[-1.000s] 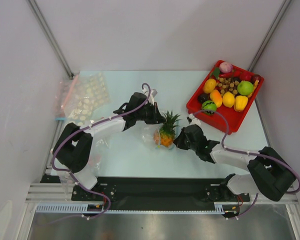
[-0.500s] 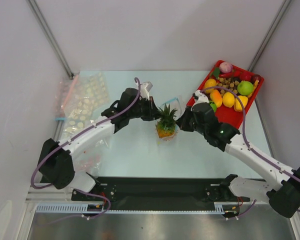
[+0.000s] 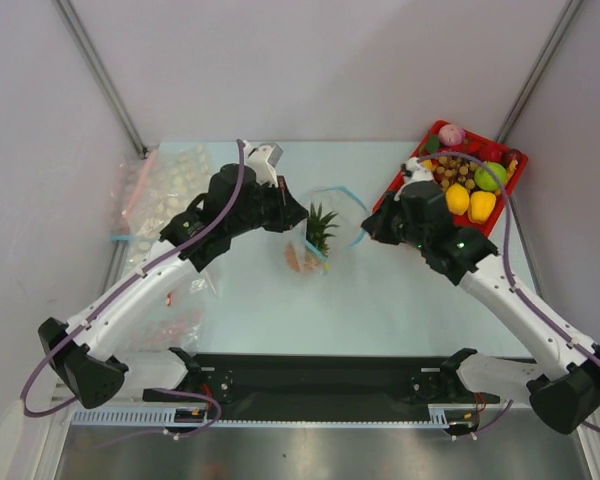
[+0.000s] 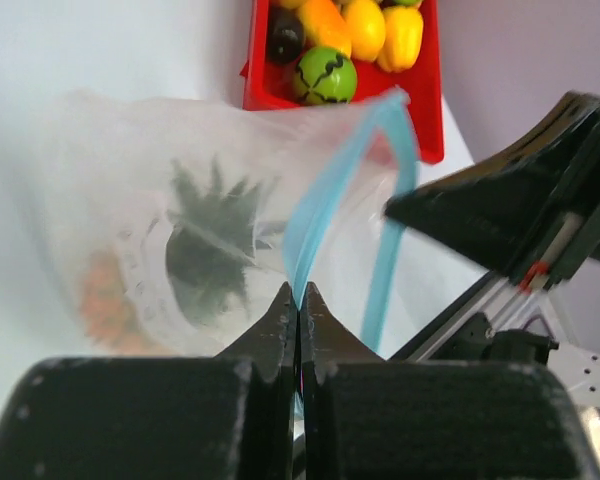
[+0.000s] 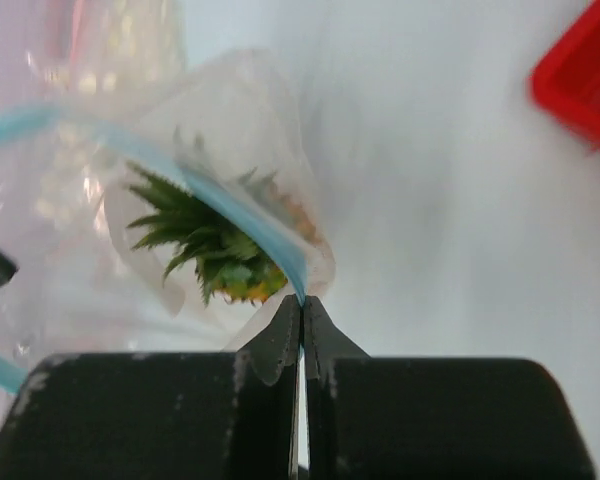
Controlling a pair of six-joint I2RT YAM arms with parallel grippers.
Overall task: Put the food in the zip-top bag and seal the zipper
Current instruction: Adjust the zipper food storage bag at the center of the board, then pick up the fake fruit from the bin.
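Note:
The clear zip-top bag [image 3: 305, 250] hangs above the table between my two grippers, its mouth pulled open. The light-blue zipper [image 3: 360, 215] curves between them. My left gripper [image 3: 285, 215] is shut on one end of the strip [image 4: 315, 210]. My right gripper [image 3: 372, 228] is shut on the other end [image 5: 270, 245]. An orange pineapple with green leaves [image 3: 318, 228] sits inside the bag, seen through the plastic in both wrist views [image 4: 215, 240] [image 5: 215, 250]. More food lies in the red tray: a dark-marked green fruit [image 4: 325, 75] and yellow pieces [image 3: 470, 202].
The red tray [image 3: 517, 178] stands at the back right, partly under my right arm. Other clear bags with pink strips [image 3: 165, 195] lie at the back left by the wall. Metal frame posts rise at both rear corners.
Both arms have risen and reached toward the back, lifting the bag with the pineapple off the table. The blue mouth has spread open between them.

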